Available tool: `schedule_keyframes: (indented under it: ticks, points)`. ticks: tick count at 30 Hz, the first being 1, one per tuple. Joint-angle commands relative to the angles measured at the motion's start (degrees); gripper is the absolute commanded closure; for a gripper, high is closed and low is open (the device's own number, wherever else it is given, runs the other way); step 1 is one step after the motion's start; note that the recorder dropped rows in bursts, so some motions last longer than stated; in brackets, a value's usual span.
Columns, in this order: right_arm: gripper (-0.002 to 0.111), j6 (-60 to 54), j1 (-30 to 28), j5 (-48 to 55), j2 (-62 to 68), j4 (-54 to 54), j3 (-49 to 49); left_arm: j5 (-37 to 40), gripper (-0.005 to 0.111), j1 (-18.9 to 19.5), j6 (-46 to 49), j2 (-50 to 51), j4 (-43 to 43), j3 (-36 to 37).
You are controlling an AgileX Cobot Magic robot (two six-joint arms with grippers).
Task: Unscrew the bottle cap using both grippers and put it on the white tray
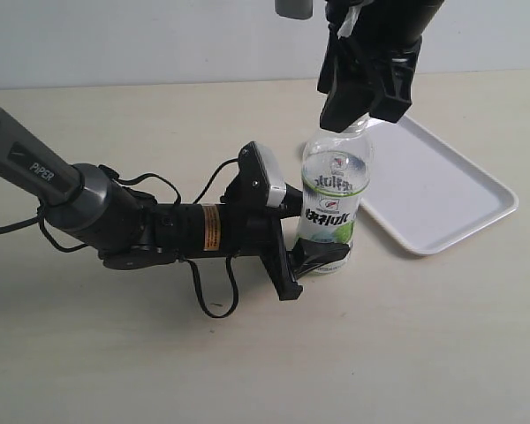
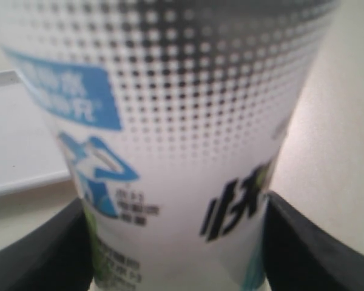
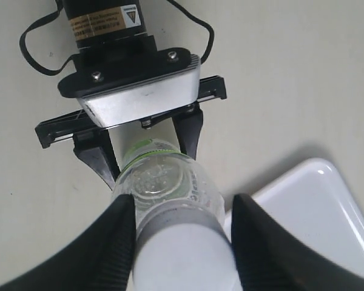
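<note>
The bottle [image 1: 334,190] stood upright near the middle of the bench [image 1: 424,353], just beside the white tray [image 1: 442,194]. The left end effector [image 1: 314,231] clamped its lower body; the right end effector [image 1: 360,115], reaching from above, gripped the bottle cap [image 3: 182,254] on the neck.

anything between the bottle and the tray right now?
Nothing but a bare strip of table between bottle and tray. The right wrist view shows it best. In the exterior view the bottle overlaps the tray's edge.
</note>
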Motion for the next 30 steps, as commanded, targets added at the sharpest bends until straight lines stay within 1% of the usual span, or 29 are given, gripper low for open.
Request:
schedule_keyframes:
  ticks: [1, 3, 4, 6, 17, 27, 29, 30]
  points:
    - [0.066, 0.33, 0.09, -1.34, -0.1, -0.78, -0.36, 2.98, 0.107, -0.09, 0.85, 0.1, 1.84, 0.14]
    - [0.056, 0.64, 0.09, -1.34, -0.1, -0.36, -0.36, 2.98, 0.107, -0.09, 0.85, 0.1, 1.84, 0.14]
    - [0.052, 1.41, 0.09, -1.34, -0.1, 0.17, -0.36, 2.98, 0.107, -0.09, 0.85, 0.1, 1.84, 0.14]
    - [0.05, 2.16, 0.09, -1.34, -0.1, 0.78, -0.36, 2.98, 0.107, -0.09, 0.85, 0.1, 1.84, 0.14]
    - [0.049, 2.29, 0.09, -1.34, -0.32, 4.67, -0.36, 2.98, 0.107, -0.09, 0.85, 0.1, 1.84, 0.14]
    - [0.049, 6.44, 0.09, -1.34, -2.6, 4.93, -0.36, 2.98, 0.107, -0.09, 0.85, 0.1, 1.84, 0.14]
    - [0.048, 7.98, 0.09, -1.34, -3.29, 5.15, -0.36, 2.98, 0.107, -0.09, 0.85, 0.1, 1.84, 0.14]
    - [0.045, 9.29, 0.09, -1.34, -3.86, 5.95, -0.36, 2.98, 0.107, -0.09, 0.85, 0.1, 1.84, 0.14]
